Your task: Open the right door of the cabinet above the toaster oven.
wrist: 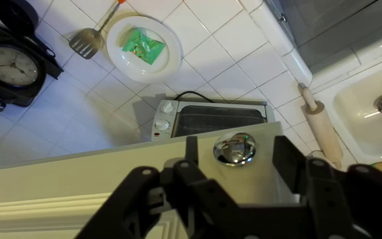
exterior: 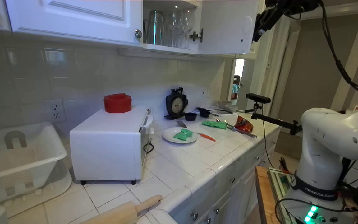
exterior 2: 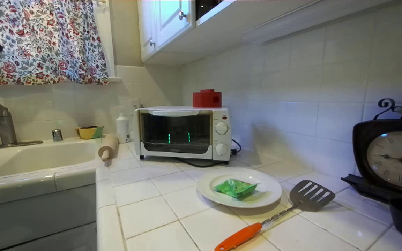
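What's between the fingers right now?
In the wrist view, the knob of the right door shows between the open fingers, with a gap on either side.

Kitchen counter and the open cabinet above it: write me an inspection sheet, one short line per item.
Surface: white-tiled counter, cluttered.
Job's things: right door of the cabinet stands open, glasses visible inside; toaster oven on the counter, closed.
Clutter: plate holding a green packet; spatula, rolling pin, dish rack, clock; red container on the toaster oven.
Pincer: open, straddling the right door's knob; contact cannot be told.
Cables: black cables near the arm; a cord on the counter by the toaster oven.
Surroundings: sink, floral curtain.
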Robot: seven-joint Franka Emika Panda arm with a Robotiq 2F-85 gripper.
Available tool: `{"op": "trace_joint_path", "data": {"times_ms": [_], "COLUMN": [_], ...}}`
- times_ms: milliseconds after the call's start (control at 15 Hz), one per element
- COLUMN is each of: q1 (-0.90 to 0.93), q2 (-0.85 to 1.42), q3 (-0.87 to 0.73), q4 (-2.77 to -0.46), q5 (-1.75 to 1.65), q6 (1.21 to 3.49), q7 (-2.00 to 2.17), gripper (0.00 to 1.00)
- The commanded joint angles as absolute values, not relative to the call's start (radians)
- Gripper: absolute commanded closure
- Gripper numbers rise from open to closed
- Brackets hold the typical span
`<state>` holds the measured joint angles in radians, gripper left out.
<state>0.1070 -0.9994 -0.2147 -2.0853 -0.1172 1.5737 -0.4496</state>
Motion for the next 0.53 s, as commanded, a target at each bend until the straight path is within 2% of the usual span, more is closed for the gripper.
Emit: {"op": "trace_joint_path", "data": {"times_ms": [0, 67, 133, 467], "q1": [0.121, 0.123, 0.124, 0.111], "q2": [-0.984, -0.985, -0.985, -0.991], "q3": [-0.240, -0.244, -0.246, -0.203], "q4": [-1.999, -1.985, -1.972, -1.892], "q5": [-0.152, -0.155, -0.161, -0.253], "q6": [1.464, 1.438, 1.405, 1.172], "q7": [-0.528, -0.541, -0.555, -0.586], "gripper": [0.08, 0.02, 0.00, 0.00]}}
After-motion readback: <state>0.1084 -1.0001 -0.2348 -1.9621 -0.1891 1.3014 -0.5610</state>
